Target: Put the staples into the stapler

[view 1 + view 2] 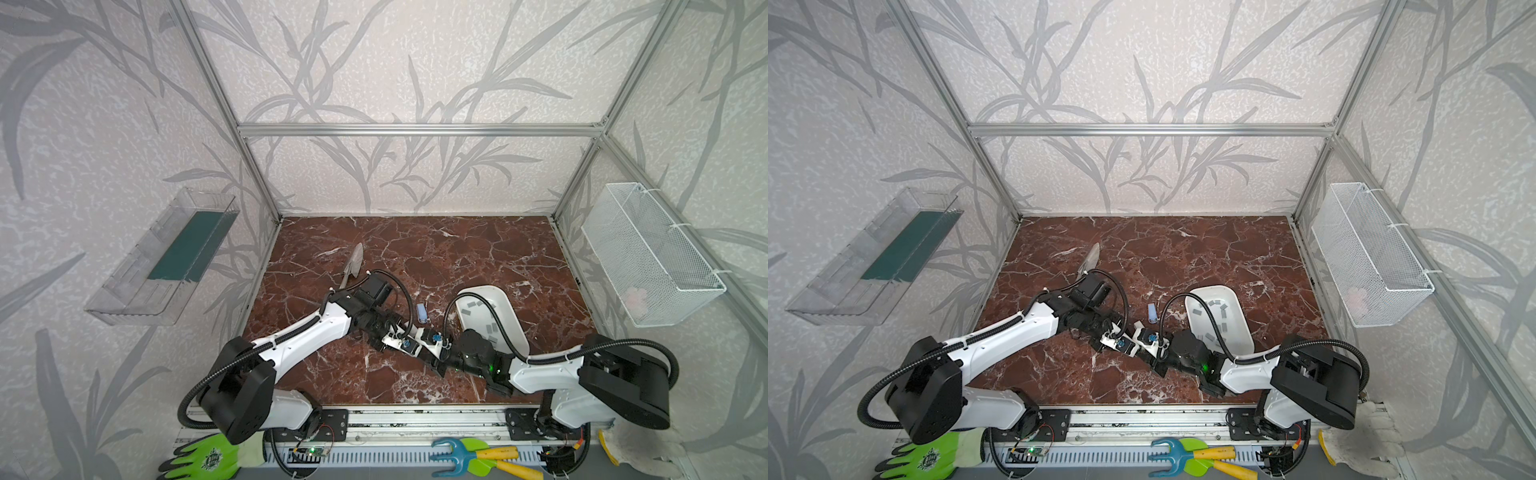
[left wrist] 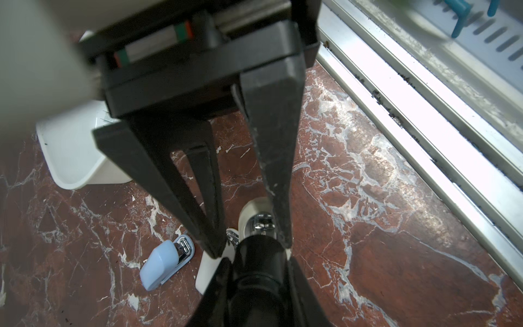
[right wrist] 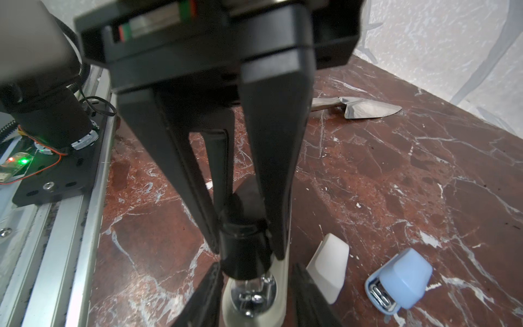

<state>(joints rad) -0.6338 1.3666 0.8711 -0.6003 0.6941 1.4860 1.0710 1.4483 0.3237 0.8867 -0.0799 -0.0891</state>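
I see worktop [image 1: 436, 257]: glossy red-brown marble pattern, white veins. Walls [image 1: 374, 62]: pale leaf-print paper inside aluminium frame [image 1: 415, 129]. Clear plastic bin [image 1: 166, 257] on left wall, white mesh basket [image 1: 648, 257] on right wall. Steel trowel [image 1: 353, 266] lies left of centre, blue stapler [image 1: 422, 311] near middle. Both arms meet at centre and hide contact from both top views. Staples [image 1: 473, 304]: flat grey strips in white tray [image 1: 482, 289], right of centre. Left tool [image 2: 249, 249] nearly closed, pinching white stapler [image 3: 254, 320], chrome inside exposed. Right tool [image 3: 244, 252] has fingers against black round part [image 3: 243, 263]. Gripping or not, I can't tell.
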